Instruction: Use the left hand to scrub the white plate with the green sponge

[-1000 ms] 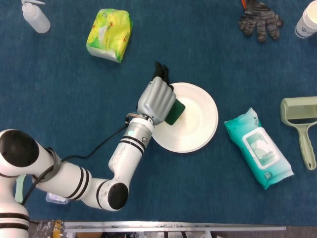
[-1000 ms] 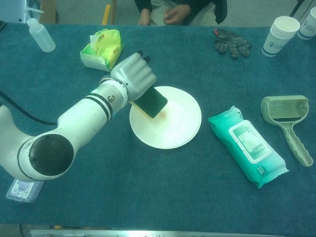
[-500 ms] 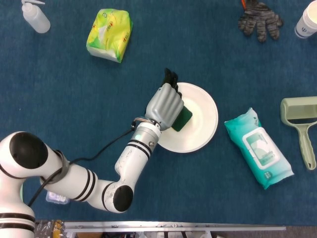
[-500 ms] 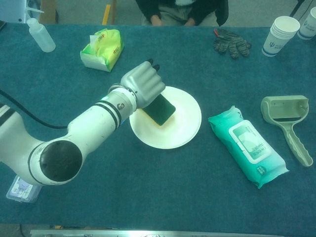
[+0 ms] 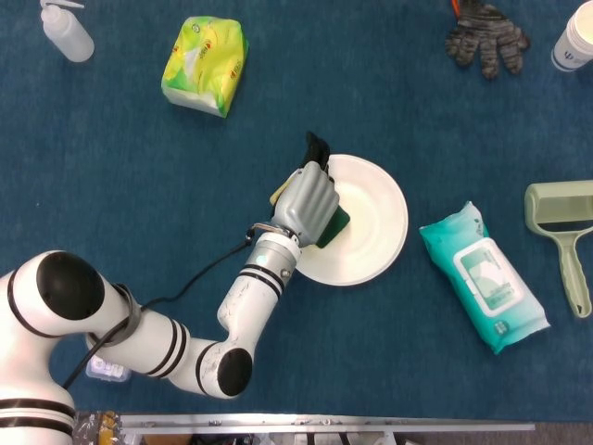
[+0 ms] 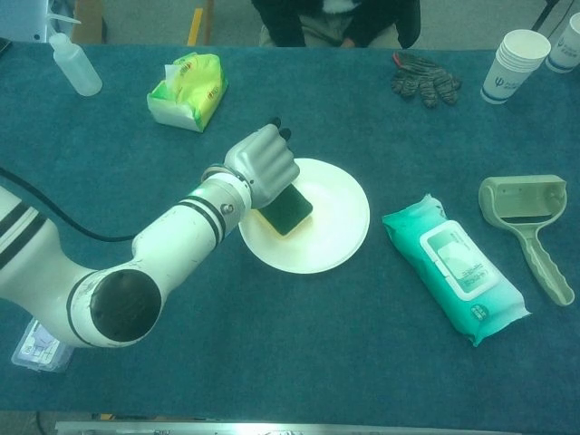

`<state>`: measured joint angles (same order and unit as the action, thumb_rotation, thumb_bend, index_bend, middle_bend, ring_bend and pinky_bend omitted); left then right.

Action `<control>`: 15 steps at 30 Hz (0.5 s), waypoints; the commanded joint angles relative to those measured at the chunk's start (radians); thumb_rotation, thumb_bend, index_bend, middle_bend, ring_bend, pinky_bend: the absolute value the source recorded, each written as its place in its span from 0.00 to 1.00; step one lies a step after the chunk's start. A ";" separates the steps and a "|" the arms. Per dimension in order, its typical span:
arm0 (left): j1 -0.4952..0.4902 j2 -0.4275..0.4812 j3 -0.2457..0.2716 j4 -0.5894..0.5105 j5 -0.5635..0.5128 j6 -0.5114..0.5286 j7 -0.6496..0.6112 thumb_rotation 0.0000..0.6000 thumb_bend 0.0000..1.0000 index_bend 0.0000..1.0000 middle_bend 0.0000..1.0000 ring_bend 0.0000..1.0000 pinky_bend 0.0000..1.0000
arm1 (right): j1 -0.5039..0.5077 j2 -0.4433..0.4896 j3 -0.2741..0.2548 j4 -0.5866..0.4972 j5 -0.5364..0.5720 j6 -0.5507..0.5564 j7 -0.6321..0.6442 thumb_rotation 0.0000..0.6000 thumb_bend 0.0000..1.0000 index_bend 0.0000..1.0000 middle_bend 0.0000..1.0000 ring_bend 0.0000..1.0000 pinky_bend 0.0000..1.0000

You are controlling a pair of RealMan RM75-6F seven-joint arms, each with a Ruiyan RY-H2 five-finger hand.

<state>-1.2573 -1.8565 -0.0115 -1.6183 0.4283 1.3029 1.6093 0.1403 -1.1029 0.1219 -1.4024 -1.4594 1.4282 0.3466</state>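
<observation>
The white plate (image 5: 366, 221) sits mid-table on the blue cloth (image 5: 139, 185), w/ the green sponge (image 6: 288, 210) lying on its left portion, overhanging the rim. My left hand (image 5: 309, 202) is wrapped over the sponge from above; fingers closed on it, gripping, and pressing it against the plate surface as far as both views show. Sponge protrudes from under my palm toward plate centre; in the chest view its long axis runs diagonally, far-left to near-right. Key relation for the next stroke: unscrubbed plate area lies to the right of my fingers, toward the centre and far rim, so I judge the stroke should travel rightward along approx. that axis w/o lifting. My forearm crosses the plate's left edge, so clearance on that side is tight; risk of nudging the plate if I pull back too far. Right hand: not visible in either view, so the left is the only hand at the plate. Further out: teal wipes pack (image 5: 484, 277) just right of the plate, lint roller (image 5: 565, 227) beyond it, yellow tissue pack (image 5: 205, 64) far-left, squeeze bottle (image 5: 67, 31) at the far-left corner, knit glove (image 5: 485, 38) and paper cups (image 6: 515, 63) far-right.
</observation>
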 commanded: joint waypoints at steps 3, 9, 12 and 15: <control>0.005 -0.002 0.003 0.015 -0.001 0.007 0.010 0.95 0.30 0.50 0.27 0.10 0.10 | 0.001 -0.001 0.000 0.001 0.000 -0.001 0.000 0.98 0.32 0.30 0.31 0.21 0.40; 0.013 -0.002 0.012 0.035 0.003 0.011 0.024 0.95 0.30 0.50 0.27 0.10 0.10 | 0.002 -0.003 0.001 0.000 0.000 0.000 -0.004 0.98 0.32 0.30 0.32 0.21 0.40; 0.018 0.001 0.015 0.043 0.005 0.019 0.032 0.96 0.30 0.50 0.27 0.10 0.10 | 0.001 -0.002 0.001 -0.003 0.000 0.000 -0.007 0.98 0.32 0.30 0.32 0.21 0.40; 0.023 0.007 0.017 0.046 0.007 0.031 0.043 0.97 0.30 0.50 0.27 0.10 0.10 | 0.001 -0.002 0.001 -0.006 -0.001 0.002 -0.009 0.98 0.32 0.30 0.31 0.21 0.40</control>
<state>-1.2360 -1.8509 0.0047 -1.5729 0.4353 1.3314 1.6495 0.1417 -1.1046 0.1230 -1.4079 -1.4606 1.4299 0.3382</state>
